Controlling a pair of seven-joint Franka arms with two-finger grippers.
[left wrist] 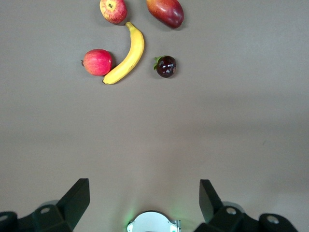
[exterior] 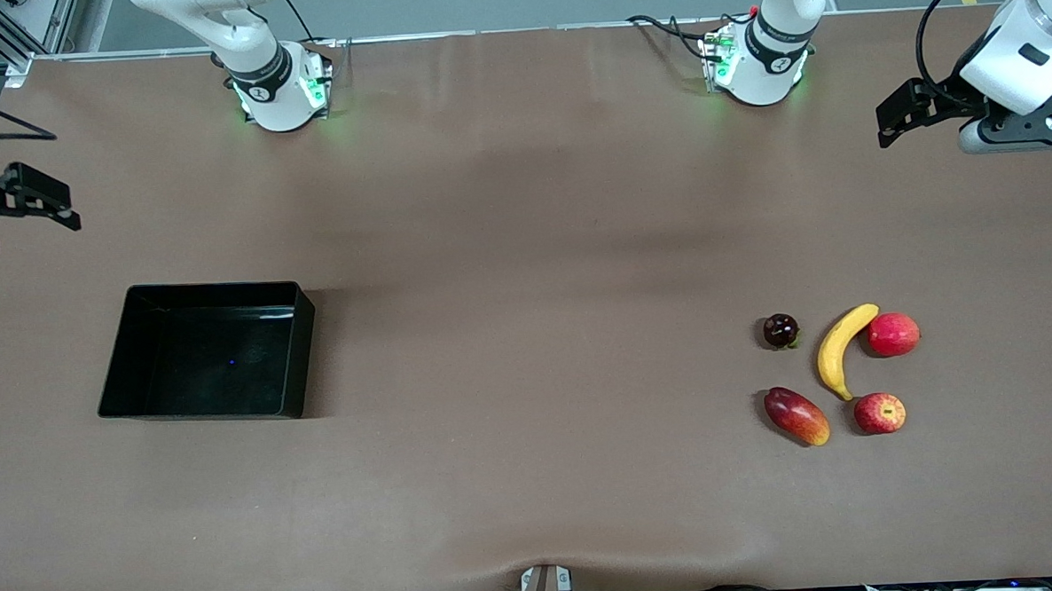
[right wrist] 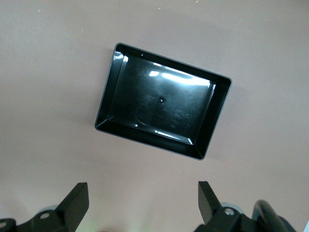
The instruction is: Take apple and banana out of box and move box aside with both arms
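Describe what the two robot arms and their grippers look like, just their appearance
Both arms are white and jointed, with dark grey bands at the joints and green lights glowing at their bases. Black cables trail from the left arm's base and loop by its wrist. The left gripper and the right gripper are black, each with two flat, angular fingers. The left gripper hangs from a white wrist housing on a grey mount.

Brown matte table cover (exterior: 524, 242) spans the whole worktop. Toward the left arm's end: oblong red-and-yellow mango (exterior: 797, 416), nearest the front camera; small dark maroon round fruit with a green leaf (exterior: 781, 330), farther back; plain pinkish-red round fruit (exterior: 893, 334), roughly level with the maroon one, well apart from it.
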